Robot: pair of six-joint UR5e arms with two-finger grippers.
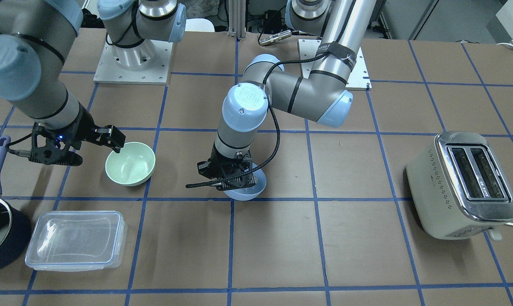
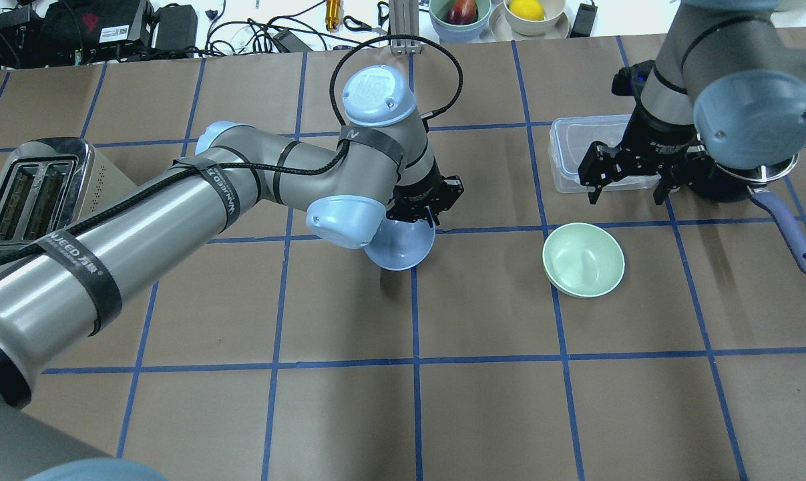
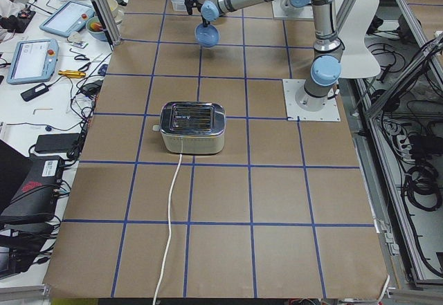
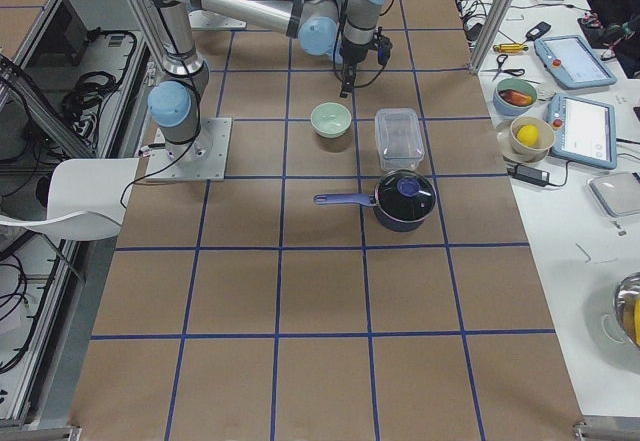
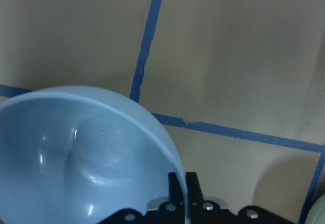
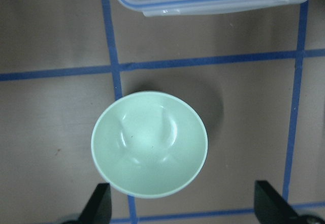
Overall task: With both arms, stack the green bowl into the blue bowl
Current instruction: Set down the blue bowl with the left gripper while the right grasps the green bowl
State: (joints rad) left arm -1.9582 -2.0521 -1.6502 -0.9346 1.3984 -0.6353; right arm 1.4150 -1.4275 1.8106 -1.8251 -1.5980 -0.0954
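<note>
The pale green bowl (image 1: 131, 163) stands upright on the table, seen in the overhead view (image 2: 583, 259) and centred in the right wrist view (image 6: 150, 145). My right gripper (image 2: 628, 192) is open and empty. It hovers above the bowl on its far side from the robot, and also shows in the front view (image 1: 94, 149). My left gripper (image 2: 429, 217) is shut on the rim of the pale blue bowl (image 2: 399, 247). It holds the bowl tilted near the table's middle, as the front view (image 1: 247, 189) and the left wrist view (image 5: 76, 158) show.
A clear lidded container (image 2: 586, 150) and a dark saucepan with a purple handle (image 2: 786, 227) lie beyond my right gripper. A cream toaster (image 2: 35, 187) stands at the robot's left end. Fruit bowls (image 2: 463, 13) sit past the far edge.
</note>
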